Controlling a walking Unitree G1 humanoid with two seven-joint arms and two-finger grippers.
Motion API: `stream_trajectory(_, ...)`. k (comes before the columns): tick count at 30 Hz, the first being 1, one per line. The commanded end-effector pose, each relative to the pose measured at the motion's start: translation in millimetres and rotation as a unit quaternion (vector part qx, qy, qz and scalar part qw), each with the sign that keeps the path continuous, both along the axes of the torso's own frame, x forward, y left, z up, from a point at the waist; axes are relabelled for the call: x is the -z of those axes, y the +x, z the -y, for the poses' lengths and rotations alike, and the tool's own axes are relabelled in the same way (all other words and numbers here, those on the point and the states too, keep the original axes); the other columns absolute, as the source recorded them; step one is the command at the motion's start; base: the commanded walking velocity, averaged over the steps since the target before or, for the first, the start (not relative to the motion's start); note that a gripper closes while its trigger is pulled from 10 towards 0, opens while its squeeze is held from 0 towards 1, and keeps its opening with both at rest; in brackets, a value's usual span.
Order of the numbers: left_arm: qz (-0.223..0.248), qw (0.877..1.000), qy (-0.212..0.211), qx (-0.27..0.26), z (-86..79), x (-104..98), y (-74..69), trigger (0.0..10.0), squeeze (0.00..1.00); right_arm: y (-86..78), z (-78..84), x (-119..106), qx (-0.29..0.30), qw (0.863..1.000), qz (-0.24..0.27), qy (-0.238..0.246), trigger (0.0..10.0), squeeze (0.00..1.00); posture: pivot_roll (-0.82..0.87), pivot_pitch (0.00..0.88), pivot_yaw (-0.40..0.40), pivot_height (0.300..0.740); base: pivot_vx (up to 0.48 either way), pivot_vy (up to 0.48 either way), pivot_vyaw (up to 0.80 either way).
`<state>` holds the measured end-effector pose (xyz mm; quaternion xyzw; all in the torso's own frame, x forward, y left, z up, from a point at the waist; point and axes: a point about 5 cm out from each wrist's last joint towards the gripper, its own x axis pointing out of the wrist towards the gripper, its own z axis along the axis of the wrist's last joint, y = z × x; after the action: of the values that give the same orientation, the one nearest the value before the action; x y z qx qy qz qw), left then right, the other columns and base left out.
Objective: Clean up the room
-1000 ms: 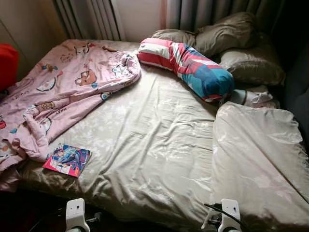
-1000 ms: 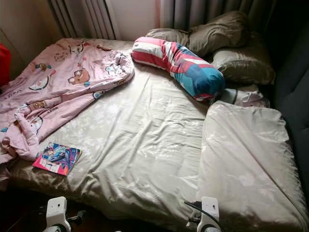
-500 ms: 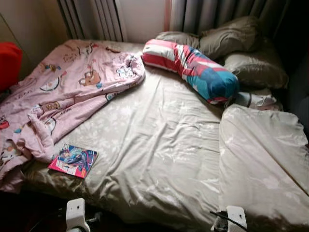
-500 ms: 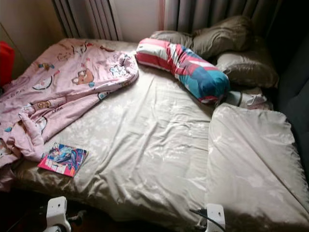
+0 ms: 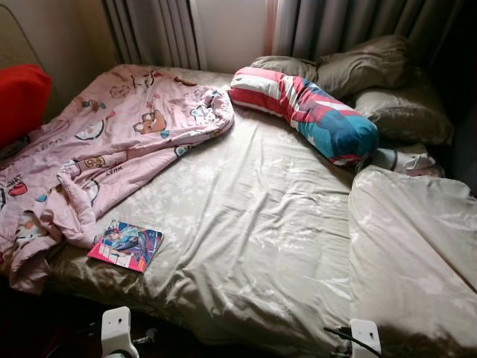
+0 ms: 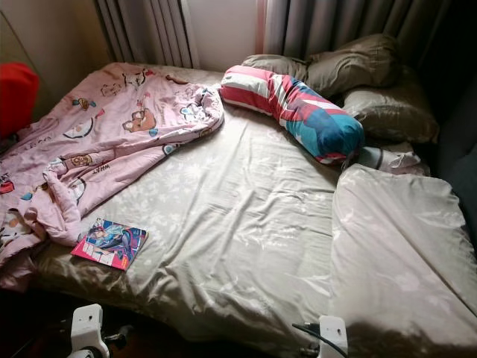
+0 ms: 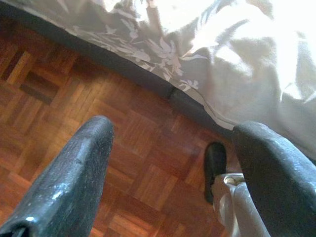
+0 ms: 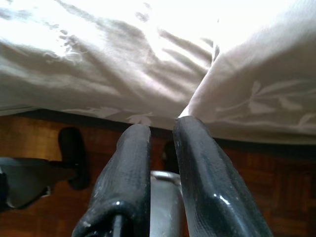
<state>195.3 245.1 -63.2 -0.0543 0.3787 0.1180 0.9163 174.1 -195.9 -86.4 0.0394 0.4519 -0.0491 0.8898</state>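
Observation:
A wide bed with a beige flowered sheet lies in front of me. A rumpled pink cartoon blanket covers its left side. Beside the blanket, near the bed's front edge, lies a colourful magazine. A red, white and blue striped bolster lies at the back. My left gripper hangs open over the parquet floor by the bed's edge. My right gripper hangs shut and empty, low against the bed's front edge.
Beige pillows are piled at the back right, and a large beige cushion lies at the front right. A small white and teal cloth sits between them. A red object stands left of the bed. Curtains hang behind.
The whole picture has slid down and to the right, so the camera has moved. Nothing on the bed has shifted, and both arms still hang low.

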Motion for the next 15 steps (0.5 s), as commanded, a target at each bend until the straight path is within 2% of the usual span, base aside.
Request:
stream_trajectory(1,-0.014,1.0,0.0,0.008,2.7,3.8,-5.0,10.0,0.0,-3.6,0.3,2.1,0.008,1.0,-0.012,-0.001,10.0,0.0,-0.06,0.077,0.06,0.74,0.0,0.382,0.0)
stream_trajectory(7,-0.014,1.0,0.0,0.006,2.6,4.0,-5.4,10.0,0.0,3.6,-4.0,-0.3,0.011,1.0,-0.008,0.001,10.0,0.0,-0.06,0.085,0.058,0.74,0.0,0.385,0.0)
stream_trajectory(15,-0.013,1.0,-0.002,0.006,3.2,4.1,-5.4,10.0,0.0,5.3,0.7,-1.8,0.014,1.0,-0.005,-0.001,10.0,0.0,-0.06,0.094,0.058,0.74,0.0,0.385,0.0)
